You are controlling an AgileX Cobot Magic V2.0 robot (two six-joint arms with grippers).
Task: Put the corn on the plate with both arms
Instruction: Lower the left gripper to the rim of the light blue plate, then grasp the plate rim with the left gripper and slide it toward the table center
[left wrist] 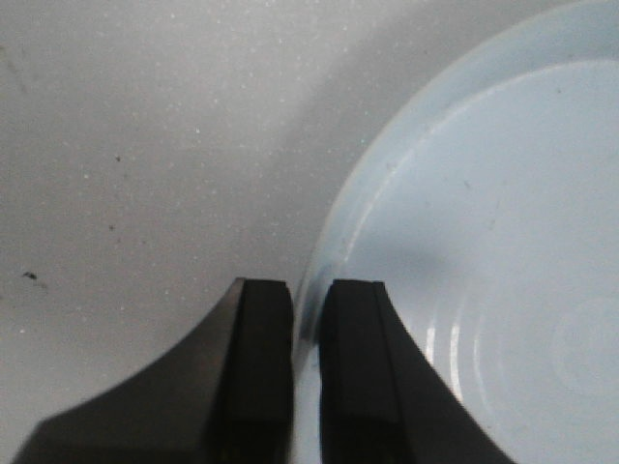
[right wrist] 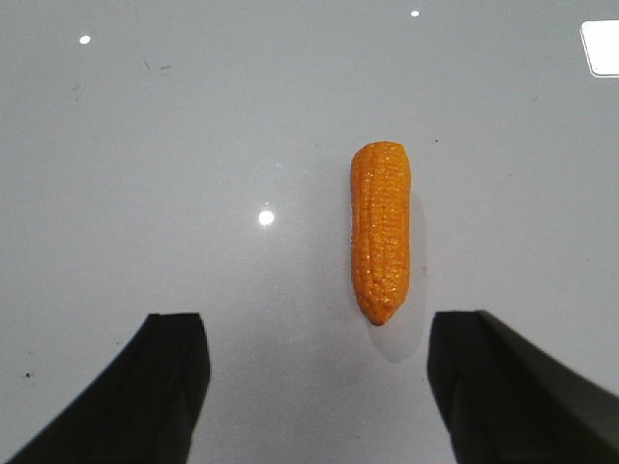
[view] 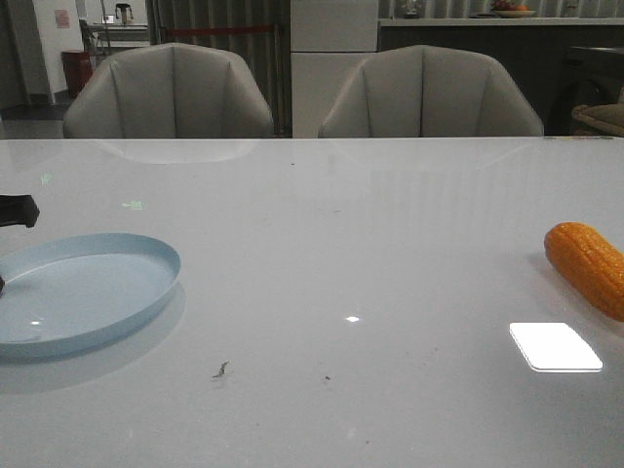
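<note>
Corn (right wrist: 381, 232) lying just ahead of wide-apart right gripper (right wrist: 314, 333), left gripper (left wrist: 308, 314) closing on plate (left wrist: 503, 222) rim

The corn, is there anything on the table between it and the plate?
Nothing visible. In the front view the corn lies at the table's right edge and the plate at the left, with only bare tabletop between. The right pincer is open above the corn, also unobstructed.
</note>
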